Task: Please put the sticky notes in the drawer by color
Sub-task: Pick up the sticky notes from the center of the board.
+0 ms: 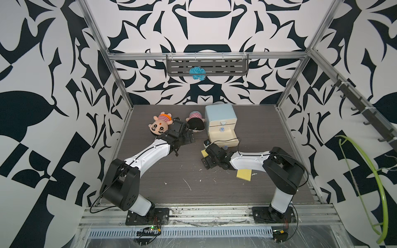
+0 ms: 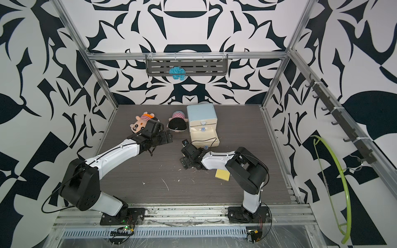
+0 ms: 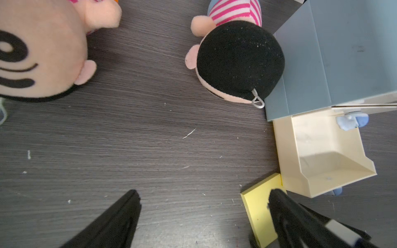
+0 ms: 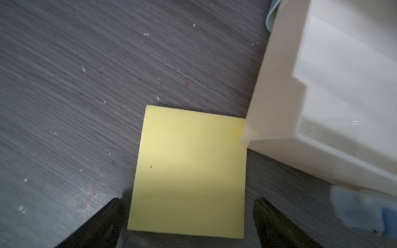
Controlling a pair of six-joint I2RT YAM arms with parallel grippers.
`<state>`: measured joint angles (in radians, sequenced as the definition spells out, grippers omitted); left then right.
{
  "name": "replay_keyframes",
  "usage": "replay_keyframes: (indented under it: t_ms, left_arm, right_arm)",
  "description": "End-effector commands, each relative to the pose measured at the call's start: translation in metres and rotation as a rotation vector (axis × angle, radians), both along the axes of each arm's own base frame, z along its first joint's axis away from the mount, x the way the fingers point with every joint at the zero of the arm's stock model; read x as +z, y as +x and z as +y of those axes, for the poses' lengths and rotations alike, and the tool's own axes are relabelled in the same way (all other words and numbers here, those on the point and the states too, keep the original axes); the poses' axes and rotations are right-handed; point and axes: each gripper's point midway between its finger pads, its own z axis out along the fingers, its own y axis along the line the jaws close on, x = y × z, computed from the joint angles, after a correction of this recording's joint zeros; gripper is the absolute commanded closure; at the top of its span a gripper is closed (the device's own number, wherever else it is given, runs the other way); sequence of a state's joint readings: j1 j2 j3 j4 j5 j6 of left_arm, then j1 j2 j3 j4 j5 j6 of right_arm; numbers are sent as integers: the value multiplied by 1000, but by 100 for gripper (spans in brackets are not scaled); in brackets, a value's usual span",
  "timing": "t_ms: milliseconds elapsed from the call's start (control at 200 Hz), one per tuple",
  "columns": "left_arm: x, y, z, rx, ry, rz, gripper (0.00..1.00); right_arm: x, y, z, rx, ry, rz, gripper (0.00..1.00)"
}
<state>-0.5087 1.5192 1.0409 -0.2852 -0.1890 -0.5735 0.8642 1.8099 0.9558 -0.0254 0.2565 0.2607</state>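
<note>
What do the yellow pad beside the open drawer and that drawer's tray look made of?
Yellow pad: matte paper, apparently stacked sheets; flat dull face, thick edge. Drawer tray: probably moulded plastic, smooth cream, soft sheen; thin, rounded walls.

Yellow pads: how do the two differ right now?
The drawer-side pad sits at the open drawer's corner, below the open right gripper; the arm-side pad lies apart from the drawer, partly under the right arm. Both are yellow, square, flat on the table.

Two plush toys lie on the dark wood-grain tabletop [image 1: 193, 189]: a face-up doll [image 1: 160, 126] and, nearby, a black-haired doll [image 1: 195, 124]. A blue yarn pom-pom [image 1: 197, 73] sits on the grey wall shelf [image 1: 225, 64].
</note>
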Motion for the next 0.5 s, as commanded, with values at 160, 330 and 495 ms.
replay_keyframes:
  t_ms: [160,330,495]
  left_arm:
    - [5,0,1,-12,14,-6,1]
    - [3,0,0,-18,11,1,1]
    - [3,0,0,-19,10,4,1]
  right_arm:
    - [-10,0,1,-46,16,30,11]
    - [-12,-3,0,-36,18,39,24]
    - [-8,-12,5,-9,43,45,25]
